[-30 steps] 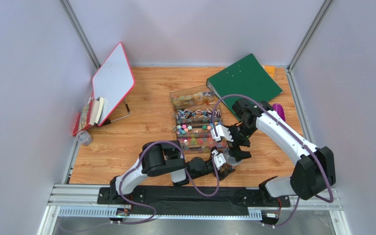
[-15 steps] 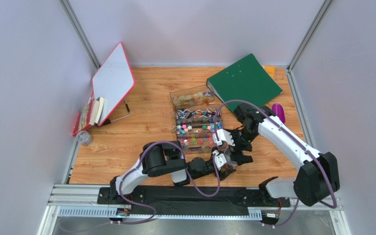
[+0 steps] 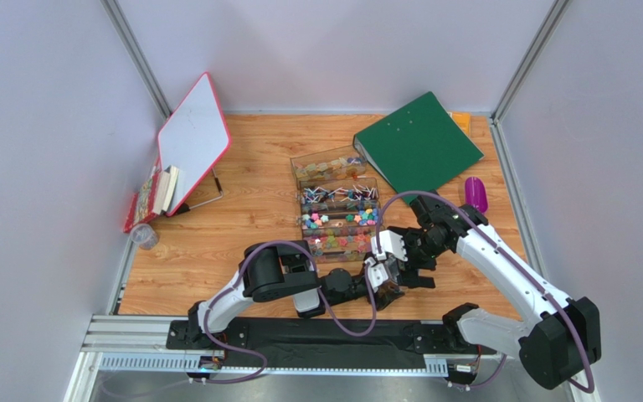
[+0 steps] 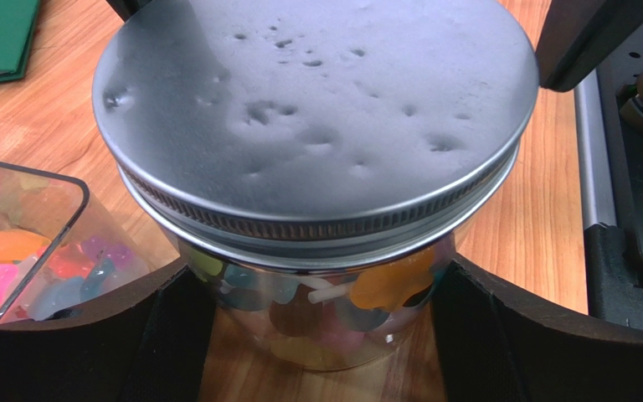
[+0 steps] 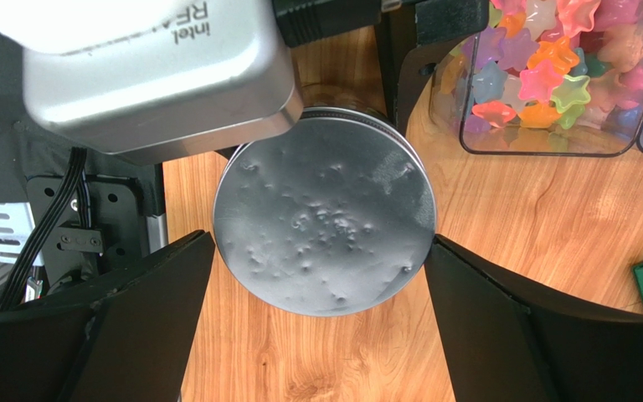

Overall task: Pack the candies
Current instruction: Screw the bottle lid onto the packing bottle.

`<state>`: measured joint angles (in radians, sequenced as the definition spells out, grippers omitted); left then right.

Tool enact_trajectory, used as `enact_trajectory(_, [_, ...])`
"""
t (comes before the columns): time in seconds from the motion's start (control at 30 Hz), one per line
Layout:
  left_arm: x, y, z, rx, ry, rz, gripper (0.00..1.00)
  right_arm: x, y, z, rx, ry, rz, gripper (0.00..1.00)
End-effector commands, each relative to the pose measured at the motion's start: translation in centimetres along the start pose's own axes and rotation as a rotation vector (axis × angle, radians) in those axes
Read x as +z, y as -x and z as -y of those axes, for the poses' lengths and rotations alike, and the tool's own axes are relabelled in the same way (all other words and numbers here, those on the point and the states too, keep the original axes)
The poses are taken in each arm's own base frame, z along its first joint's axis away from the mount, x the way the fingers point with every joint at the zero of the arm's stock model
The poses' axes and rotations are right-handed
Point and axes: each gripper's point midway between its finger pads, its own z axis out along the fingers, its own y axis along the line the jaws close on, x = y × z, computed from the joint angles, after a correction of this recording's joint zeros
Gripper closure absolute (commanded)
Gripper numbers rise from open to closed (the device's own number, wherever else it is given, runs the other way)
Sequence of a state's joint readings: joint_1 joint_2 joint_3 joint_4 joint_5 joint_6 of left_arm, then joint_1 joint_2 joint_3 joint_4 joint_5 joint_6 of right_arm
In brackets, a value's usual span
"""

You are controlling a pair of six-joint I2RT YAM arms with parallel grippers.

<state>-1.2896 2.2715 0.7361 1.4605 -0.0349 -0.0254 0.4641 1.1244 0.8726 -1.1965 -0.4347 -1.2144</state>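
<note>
Pale grey walls (image 3: 48,126) close in three sides of a wooden table (image 3: 241,243), with a metal rail (image 3: 132,335) along its near edge where the two arms are bolted. At the back right lies a green binder (image 3: 421,142). At the back left a red-framed whiteboard (image 3: 192,138) leans tilted, with a small stack of books (image 3: 156,197) below it. No writing can be read on either.

A clear divided tray (image 3: 301,209) lies mid-table. Its compartments hold the candies (image 5: 551,75), star-shaped ones in pink, orange, yellow and green in the compartment nearest the arms. A purple scoop (image 3: 475,194) lies well apart to the right, just below the binder.

Just beside the tray's near end stands a glass jar (image 4: 316,335), upright, with a dimpled metal screw lid (image 4: 316,126) on it. More candies show through the glass. The left gripper (image 4: 316,285) is clamped on the jar's body, one dark finger (image 4: 74,343) pressed against each side below the lid. The right gripper (image 5: 321,243) hangs above the lid with its jaws spread wide, one on either side of the disc.

The only legible writing is on the silver camera housing (image 5: 149,75) beside the jar: "intel" and the letters "REA", upside down and cut off.
</note>
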Motion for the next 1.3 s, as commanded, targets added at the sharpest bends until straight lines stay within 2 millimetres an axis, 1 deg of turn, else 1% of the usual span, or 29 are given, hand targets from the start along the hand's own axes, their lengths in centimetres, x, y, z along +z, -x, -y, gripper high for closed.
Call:
enact_trajectory(0.0, [-5.3, -12.1, -2.9, 0.019, 0.103, -0.426, 1.00, -0.4, -1.9, -7.0, 0.194, 0.209, -0.081, 0.00])
enact_trajectory(0.03, [-5.3, -12.1, -2.9, 0.017, 0.105, -0.426, 1.00, -0.4, -1.8, -6.6, 0.193, 0.185, -0.077, 0.00])
enact_trajectory(0.33, [-5.4, -12.0, -3.0, 0.020, 0.106, -0.423, 1.00, -0.5, -2.0, -6.2, 0.218, 0.165, -0.093, 0.00])
enact_trajectory(0.43, [-5.3, -12.0, -3.2, 0.025, 0.116, -0.421, 1.00, -0.4, -2.1, -6.1, 0.230, 0.155, -0.101, 0.02])
enact_trajectory(0.57, [-5.3, -12.0, -3.5, 0.027, 0.125, -0.419, 1.00, -0.6, -2.7, -6.3, 0.234, 0.156, -0.136, 0.02])
enact_trajectory(0.77, [-5.2, -12.0, -3.8, 0.029, 0.133, -0.418, 1.00, -1.0, -2.9, -6.9, 0.224, 0.158, -0.143, 0.04])
enact_trajectory(0.93, [-5.3, -12.1, -3.8, 0.030, 0.133, -0.423, 1.00, -1.7, -2.7, -7.5, 0.207, 0.164, -0.139, 0.06])
enact_trajectory(1.13, [-5.3, -12.4, -3.9, 0.035, 0.136, -0.433, 1.00, -2.8, -2.1, -7.7, 0.213, 0.132, -0.121, 0.05])
enact_trajectory(1.23, [-5.4, -12.5, -3.7, 0.032, 0.127, -0.438, 1.00, -3.6, -2.5, -7.9, 0.223, 0.113, -0.158, 0.05])
enact_trajectory(1.27, [-5.4, -12.6, -3.5, 0.027, 0.117, -0.441, 1.00, -4.1, -3.1, -7.7, 0.216, 0.094, -0.194, 0.05])
